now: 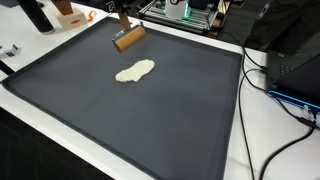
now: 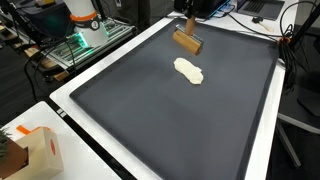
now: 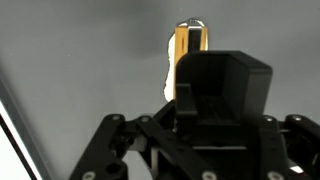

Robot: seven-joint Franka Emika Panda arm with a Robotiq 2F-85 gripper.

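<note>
In both exterior views my gripper (image 1: 120, 24) (image 2: 187, 22) hangs over the far part of a dark grey mat (image 1: 120, 110) (image 2: 170, 120). It is shut on the upright handle of a small tan wooden roller (image 1: 129, 38) (image 2: 187, 41), which is held just above the mat and tilted. A flat cream-coloured lump (image 1: 134, 71) (image 2: 189, 71) lies on the mat a short way in front of the roller, apart from it. In the wrist view the wooden roller (image 3: 187, 42) sticks out beyond the black fingers (image 3: 225, 80). A sliver of the cream lump (image 3: 166, 78) shows beside it.
A white table edge (image 1: 250, 110) (image 2: 60, 100) frames the mat. Black cables (image 1: 275, 85) trail along one side. Electronics on a stand (image 1: 185, 12) (image 2: 85, 35) sit behind the mat. A cardboard box (image 2: 40, 150) stands at a near corner.
</note>
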